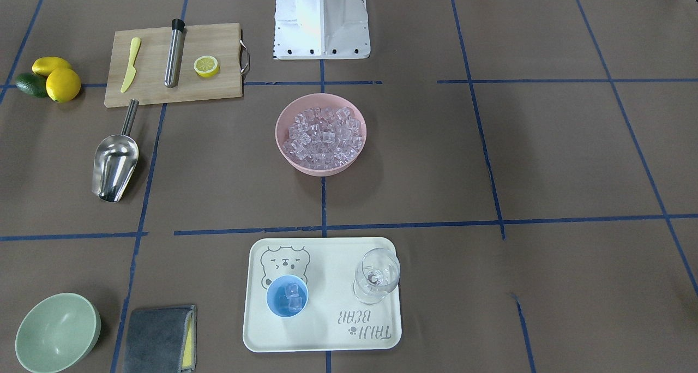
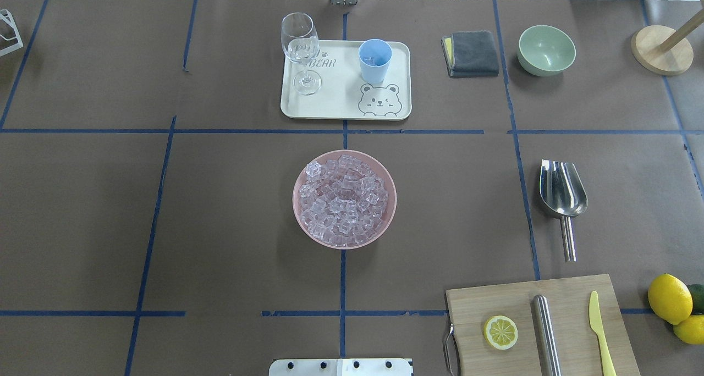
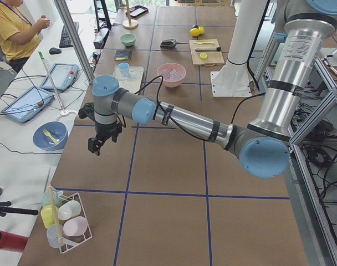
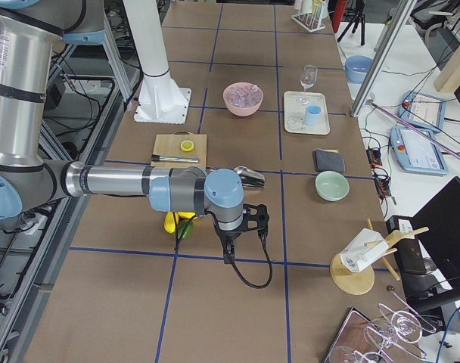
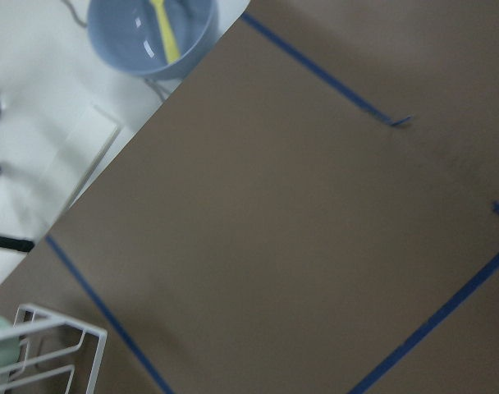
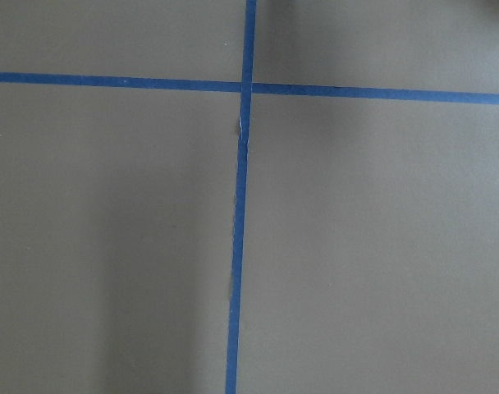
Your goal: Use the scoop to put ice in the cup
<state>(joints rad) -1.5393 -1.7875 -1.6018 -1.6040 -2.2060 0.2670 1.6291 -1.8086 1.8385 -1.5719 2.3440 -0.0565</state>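
The steel scoop (image 1: pixel 114 163) lies alone on the brown table, also in the overhead view (image 2: pixel 561 192). Many clear ice cubes (image 1: pixel 325 133) fill a pink bowl (image 2: pixel 303 222) at the table's middle. The light-blue cup (image 1: pixel 287 296) stands on a cream tray (image 1: pixel 327 329) and holds a few cubes; it also shows in the overhead view (image 2: pixel 375 60). My left gripper (image 3: pixel 99 145) hangs over bare table far from these things. My right gripper (image 4: pixel 230 253) hangs beyond the lemons at the other end. Both show only in the side views, and both are open.
A clear stemmed glass (image 1: pixel 376 275) stands on the tray beside the cup. A cutting board (image 1: pixel 174 89) carries a yellow knife, a steel cylinder and a half lemon. Lemons (image 1: pixel 61 83), a pale green bowl (image 1: pixel 57 332) and a grey cloth (image 1: pixel 158 339) lie on the scoop's side.
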